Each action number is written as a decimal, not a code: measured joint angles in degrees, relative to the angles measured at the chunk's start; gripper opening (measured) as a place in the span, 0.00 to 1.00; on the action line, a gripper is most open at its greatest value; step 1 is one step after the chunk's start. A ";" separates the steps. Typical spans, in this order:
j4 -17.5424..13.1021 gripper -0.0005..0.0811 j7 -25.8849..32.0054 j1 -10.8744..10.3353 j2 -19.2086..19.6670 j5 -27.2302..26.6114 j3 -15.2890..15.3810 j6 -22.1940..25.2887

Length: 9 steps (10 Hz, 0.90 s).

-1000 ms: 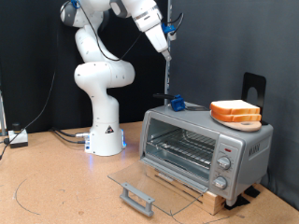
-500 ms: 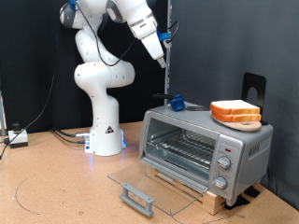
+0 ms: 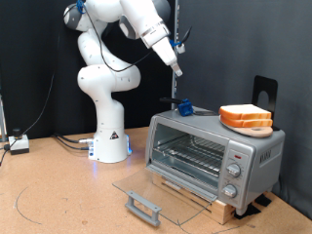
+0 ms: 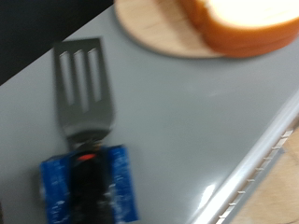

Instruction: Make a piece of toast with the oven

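Observation:
The silver oven [image 3: 200,129] stands at the exterior view's right with its glass door [image 3: 156,191] folded down open and its wire rack bare. The piece of toast [image 3: 246,117] lies in a small stack on a round wooden board [image 4: 149,28] on top of the oven; the wrist view shows the stack's orange-tan crust [image 4: 245,21]. My gripper [image 3: 177,68] hangs high above the oven's left end, fingers pointing down, with nothing visibly in them. The fingers do not show in the wrist view.
A black slotted spatula [image 4: 84,89] with a blue handle block [image 4: 89,187] lies on the oven's grey top, directly below my gripper [image 3: 182,106]. The oven's knobs [image 3: 232,175] are on its right panel. The arm's white base [image 3: 109,141] stands at the left.
The hand swung a little left, then back right and slightly lower, ending over the spatula end of the oven top. The toast and the oven door have not moved.

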State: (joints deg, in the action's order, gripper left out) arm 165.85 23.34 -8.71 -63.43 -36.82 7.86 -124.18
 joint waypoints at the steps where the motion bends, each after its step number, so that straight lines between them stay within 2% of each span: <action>1: 0.16 0.99 0.27 -0.47 0.93 0.00 0.22 1.23; 3: 0.56 0.99 1.57 -1.26 3.24 0.00 0.96 1.74; 5: 0.92 0.99 2.32 -1.40 6.08 -0.21 3.09 -0.23; 9: 1.51 0.99 7.02 -4.23 9.95 -4.61 4.83 -2.83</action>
State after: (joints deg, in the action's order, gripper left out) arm 167.37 30.35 -12.93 -53.47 -41.43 12.68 -127.01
